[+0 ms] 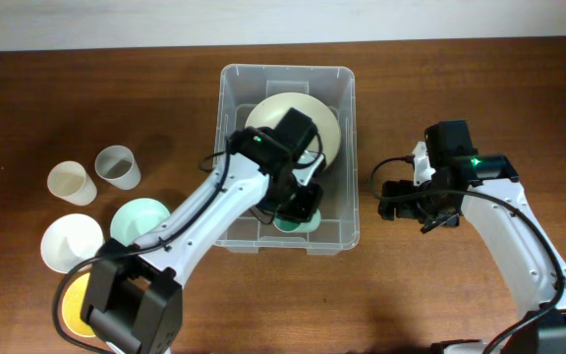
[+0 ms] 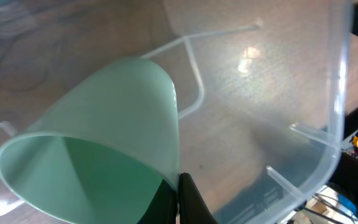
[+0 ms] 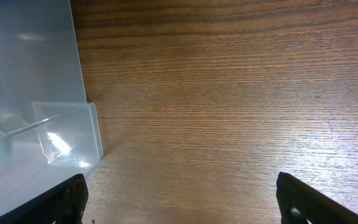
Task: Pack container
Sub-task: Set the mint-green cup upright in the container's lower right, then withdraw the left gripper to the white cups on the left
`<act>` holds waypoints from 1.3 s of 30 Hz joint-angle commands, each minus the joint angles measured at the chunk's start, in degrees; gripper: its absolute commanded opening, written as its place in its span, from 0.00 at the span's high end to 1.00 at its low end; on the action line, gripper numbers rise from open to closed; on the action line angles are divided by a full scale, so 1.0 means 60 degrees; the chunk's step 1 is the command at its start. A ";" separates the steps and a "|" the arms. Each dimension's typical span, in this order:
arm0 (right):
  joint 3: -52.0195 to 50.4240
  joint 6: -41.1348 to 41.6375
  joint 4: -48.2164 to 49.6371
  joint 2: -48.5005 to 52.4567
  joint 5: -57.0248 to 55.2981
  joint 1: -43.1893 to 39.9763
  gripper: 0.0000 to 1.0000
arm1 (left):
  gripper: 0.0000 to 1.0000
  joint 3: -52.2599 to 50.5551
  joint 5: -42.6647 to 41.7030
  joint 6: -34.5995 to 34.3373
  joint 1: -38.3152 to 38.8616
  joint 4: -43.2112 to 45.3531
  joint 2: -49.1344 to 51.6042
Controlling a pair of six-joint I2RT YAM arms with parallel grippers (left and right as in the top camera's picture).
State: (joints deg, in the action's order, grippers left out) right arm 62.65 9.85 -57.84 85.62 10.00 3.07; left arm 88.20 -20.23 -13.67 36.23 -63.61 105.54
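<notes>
The container (image 1: pixel 288 69) is a clear plastic bin in the middle of the table, and a cream plate (image 1: pixel 285 113) lies in its far half. My left gripper (image 1: pixel 300 208) reaches down inside the near half. In the left wrist view this gripper (image 2: pixel 178 200) is shut on the rim wall of a mint green cup (image 2: pixel 104 137), which lies tilted over the container's floor (image 2: pixel 260 106). My right gripper (image 1: pixel 397 202) hangs open just outside the container's right wall. Its fingers (image 3: pixel 61 200) stand wide apart over bare wood, next to the container's corner (image 3: pixel 67 140).
Left of the container stand a white cup (image 1: pixel 72 182), a greyish translucent cup (image 1: pixel 118 165), a white bowl (image 1: pixel 70 241) and a mint green bowl (image 1: pixel 136 218). A yellow plate (image 1: pixel 75 300) lies under my left arm's base. Bare wood lies to the right.
</notes>
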 commanded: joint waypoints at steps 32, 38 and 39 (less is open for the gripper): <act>-0.0051 -0.0095 -0.0007 0.0051 -0.0095 -0.0044 0.07 | 0.69 0.1308 0.1679 -0.0211 -0.0142 -0.0561 -0.0317; -0.0051 -0.0095 -0.0026 0.0051 -0.0091 -0.0044 0.07 | 0.32 0.3381 0.4317 -0.0204 -0.1861 -0.2157 -0.0634; -0.0051 -0.0095 -0.0040 0.0051 -0.0091 -0.0044 0.07 | 0.27 0.3588 0.4630 -0.0204 -0.2437 -0.2320 -0.0714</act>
State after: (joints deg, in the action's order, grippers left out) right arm 62.65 9.82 -57.87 85.62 10.00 3.07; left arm 104.77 -3.79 -14.85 29.30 -74.98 104.86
